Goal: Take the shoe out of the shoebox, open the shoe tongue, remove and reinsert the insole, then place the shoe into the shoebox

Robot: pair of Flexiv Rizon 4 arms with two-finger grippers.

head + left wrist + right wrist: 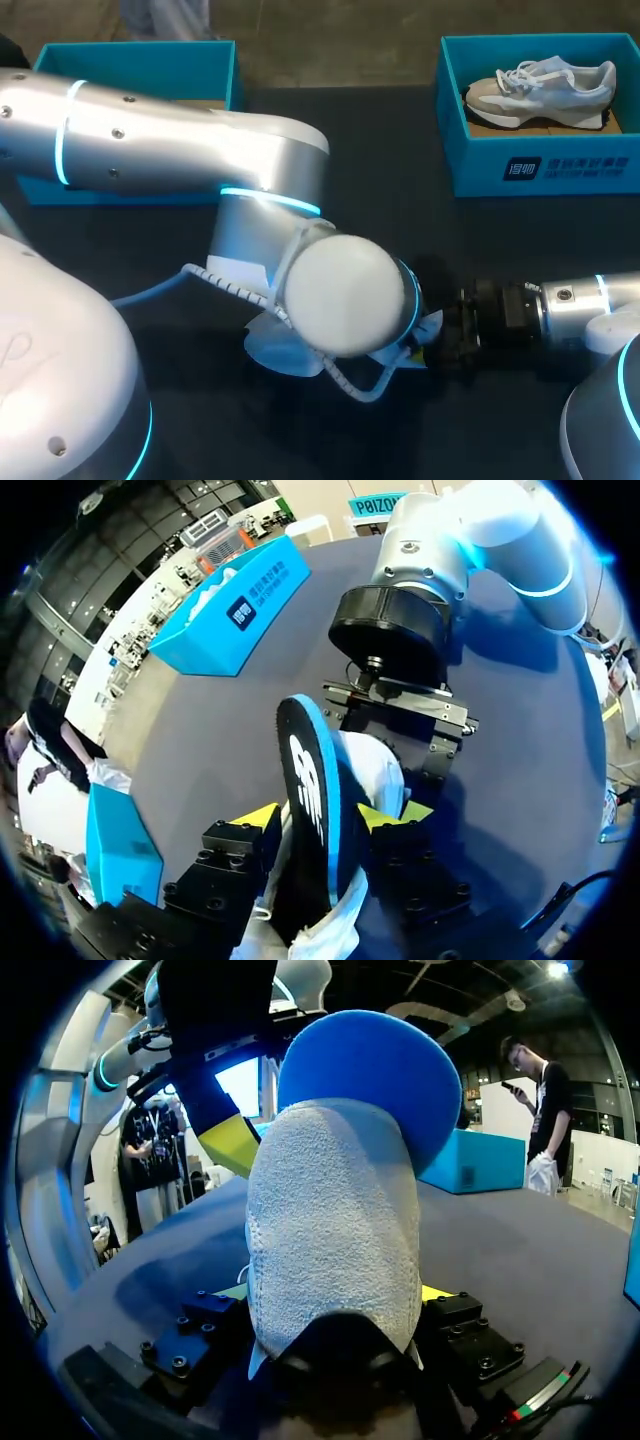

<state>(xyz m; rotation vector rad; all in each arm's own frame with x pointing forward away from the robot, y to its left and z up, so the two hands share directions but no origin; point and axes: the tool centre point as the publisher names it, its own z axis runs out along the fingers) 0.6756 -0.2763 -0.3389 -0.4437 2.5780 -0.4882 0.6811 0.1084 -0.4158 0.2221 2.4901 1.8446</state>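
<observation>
The white knit shoe [330, 1230] is resting on the table with my right gripper [335, 1295] shut on it, one yellow tip on each side. A black insole with a blue edge [308, 790] sticks out of the shoe, edge on between the yellow tips of my left gripper [325, 818]. Those tips stand slightly apart from the insole, so that gripper is open. In the head view my left wrist [345, 295] hides its own gripper and most of the shoe [275, 350]; my right gripper [455, 335] comes in from the right.
A blue shoebox [545, 165] at the back right holds a second grey and white shoe [540, 88]. Another blue shoebox [140, 65] stands at the back left, partly behind my left arm. The dark tabletop [400, 210] lies bare between them.
</observation>
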